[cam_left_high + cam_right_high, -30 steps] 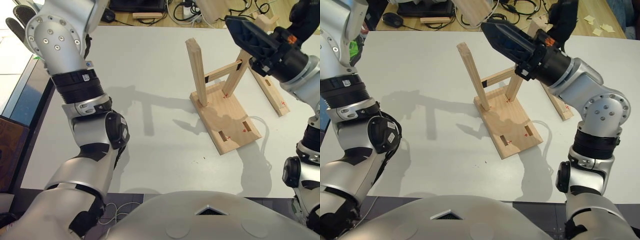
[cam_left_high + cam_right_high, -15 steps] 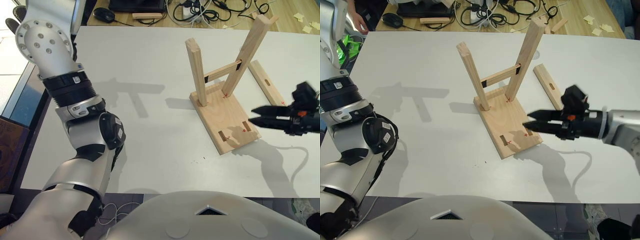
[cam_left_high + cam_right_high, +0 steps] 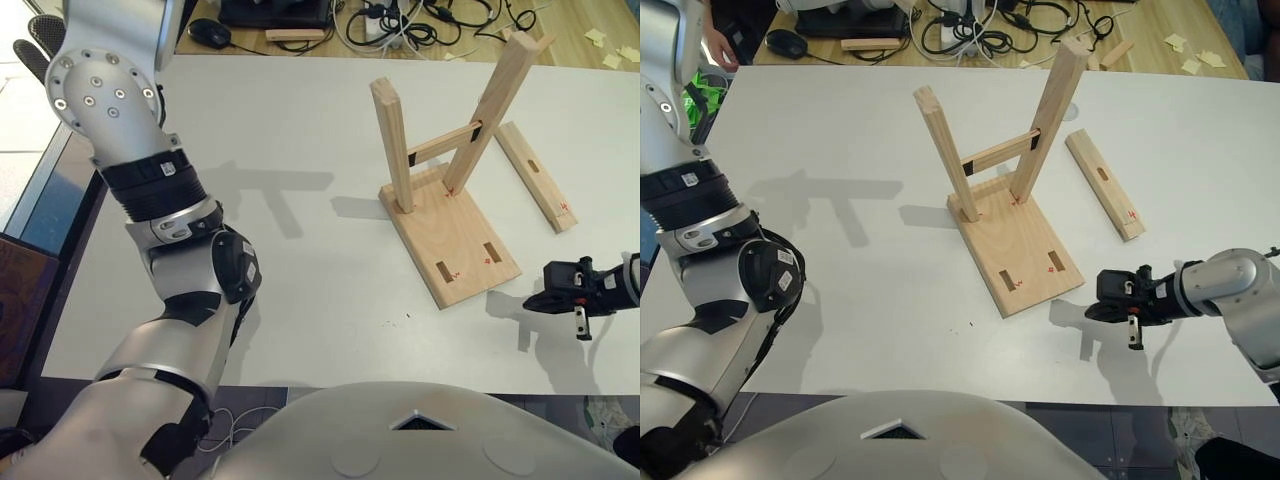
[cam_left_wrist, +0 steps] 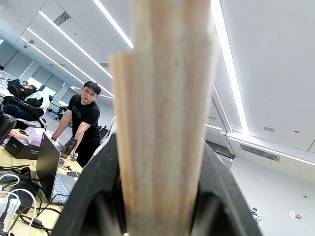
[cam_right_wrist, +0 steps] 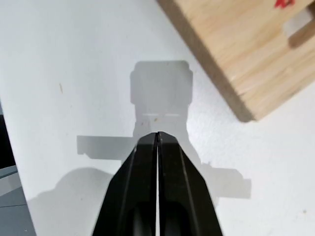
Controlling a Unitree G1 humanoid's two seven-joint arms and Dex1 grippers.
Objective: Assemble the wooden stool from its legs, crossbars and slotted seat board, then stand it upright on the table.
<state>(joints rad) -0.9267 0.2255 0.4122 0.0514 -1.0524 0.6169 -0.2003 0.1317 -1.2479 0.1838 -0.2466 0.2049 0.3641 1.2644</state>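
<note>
Found right gripper (image 5: 157, 133) with black fingers pressed flat together, pinching nothing, low over the matte white table (image 3: 840, 130) at 4 o'clock of the seat board (image 3: 1025, 240), near its corner but apart. Saw left gripper (image 4: 162, 147) clamped on a wooden bar (image 4: 165, 73), pale, straight-grained, pointing up against a ceiling with light strips.

Noted seat board lying flat mid-table: smooth pale rectangular plank with lengthwise grain and a thick sawn edge. Counted two empty rectangular slots (image 3: 1008, 280) at its near end, each with a small red mark beside it, too small to read.

Farther along, saw a left-hand leg (image 3: 946, 150) and a right-hand leg (image 3: 1050, 115), both square-section, standing on the board's far end. Saw a thin crossbar (image 3: 1000, 153) joining them about halfway up, dark at its right-hand joint.

Noted a loose leg (image 3: 1103, 183) lying flat at 2 o'clock of the board, apart from it, with one slot and a red mark near its end, unreadable.

Past the far table edge, made out tangled cables (image 3: 970, 25) and a black mouse (image 3: 786, 40).
</note>
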